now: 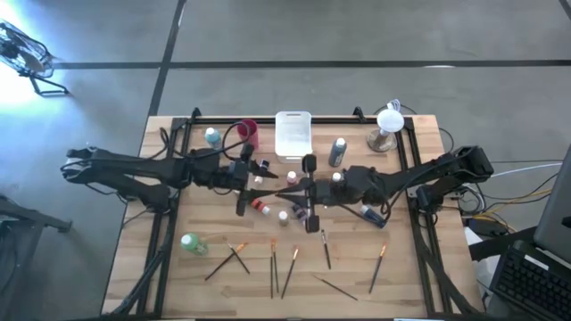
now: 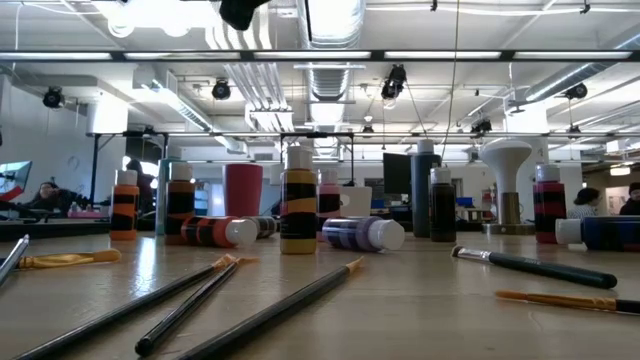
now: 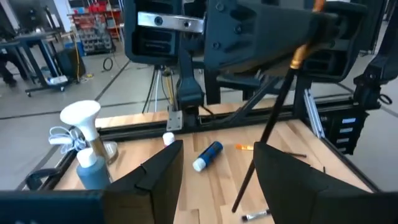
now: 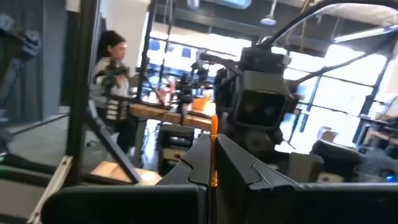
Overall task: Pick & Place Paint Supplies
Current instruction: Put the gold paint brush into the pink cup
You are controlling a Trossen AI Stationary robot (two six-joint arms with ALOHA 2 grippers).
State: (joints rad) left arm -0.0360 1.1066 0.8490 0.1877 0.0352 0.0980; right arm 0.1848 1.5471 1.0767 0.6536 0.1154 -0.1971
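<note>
Front edge of table: several thin long-handled paintbrushes (image 1: 274, 267), brown or orange, lie loose on the wood at mixed angles; a green paint bottle w/ white cap (image 1: 192, 242) stands upright near the front-left corner.

Mid-table: a red paint bottle (image 1: 260, 206) and a purple paint bottle (image 1: 287, 215) lie on their sides close together; a blue paint bottle (image 1: 373, 212) lies on its side beside the right arm; none sits in a container.

Above these the two arms meet at table centre. Right gripper (image 4: 213, 140): fingers pressed together, pinching a dark-handled paintbrush w/ orange ferrule (image 3: 273, 118) near the ferrule; the brush hangs tilted, off the wood. Left gripper (image 3: 217, 146): fingers spread wide, one on either side of the brush's lower shaft; neither seems to touch it.

Far side, near the back rail:
- a magenta cup (image 1: 248, 134), upright; can't tell what's in it
- a translucent white rectangular tray (image 1: 293, 134) just beside the cup; its floor shows plain white
- a teal paint bottle (image 1: 211, 136) upright, on the cup's other side
- a slate-blue paint bottle (image 1: 337, 152) upright, on the tray's right
- a white mushroom-shaped stand on a metal base (image 1: 388, 125) at the back-right corner

Beyond the table, workshop benches and a person (image 4: 112, 68) standing.
</note>
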